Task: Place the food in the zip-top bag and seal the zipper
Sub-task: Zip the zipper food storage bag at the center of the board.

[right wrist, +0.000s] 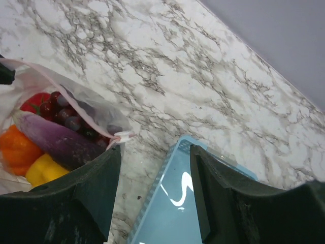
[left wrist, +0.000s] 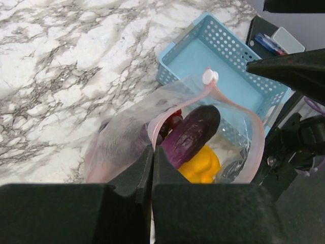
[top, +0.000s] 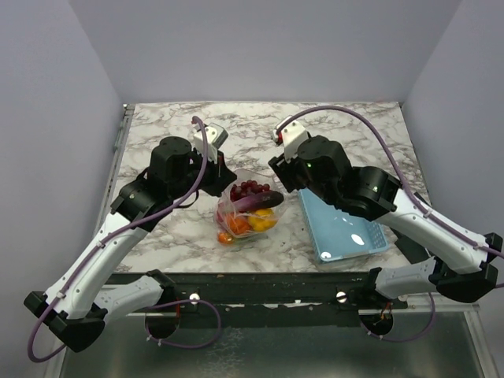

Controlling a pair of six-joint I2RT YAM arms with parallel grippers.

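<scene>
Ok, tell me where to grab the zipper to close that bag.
Take the white slider at the end of the pink strip, coming from the basket side with the right gripper. It sticks out past the bag corner, clear of the food, while the left gripper pinches the other end.

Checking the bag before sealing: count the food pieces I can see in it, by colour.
Dark red grape bunch: 1
Purple eggplant: 1
Orange piece: 1
Yellow piece: 1
Red piece: 1
Total: 5 visible in the zip-top bag; more may be hidden.
</scene>
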